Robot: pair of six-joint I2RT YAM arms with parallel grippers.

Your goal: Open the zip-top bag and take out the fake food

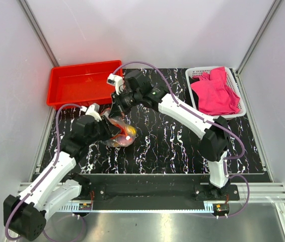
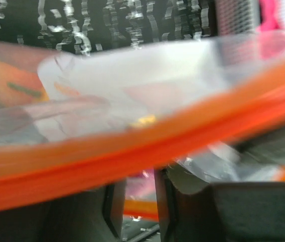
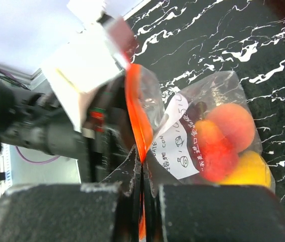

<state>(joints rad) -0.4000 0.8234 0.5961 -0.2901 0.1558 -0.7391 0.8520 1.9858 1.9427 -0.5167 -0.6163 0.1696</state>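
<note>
Red tray (image 1: 82, 85) sits at the far-left corner of the black marbled surface (image 1: 183, 151). Left arm reaches in from the near-left corner, with the left gripper (image 1: 108, 130) at the zip-top bag (image 1: 118, 136), which is left of centre and roughly midway between the near and far edges. Left wrist view is blurred: the orange zip strip (image 2: 132, 151) runs across the whole frame. The left fingers (image 2: 198, 212) show at the bottom with only a narrow gap, and pink/orange bag material shows in it, but they are slightly open, not clamped on the bag edge. The fake food (image 1: 127, 135) is all inside the bag. Right wrist view shows a peach-like ball (image 3: 235, 123), a red piece (image 3: 215, 154) and a yellow piece (image 3: 245, 171) bunched together next to a white printed label (image 3: 180, 146). The right gripper (image 1: 118, 112) comes down on the bag from the far side, just beside the left one. Its fingers (image 3: 208, 212) are pressed together with the zip strip (image 3: 138, 118) caught between them. Can't tell whether the zip is parted. White basket (image 1: 198, 75) at the far-right corner holds a pink cloth (image 1: 215, 93), well apart from the bag.
</note>
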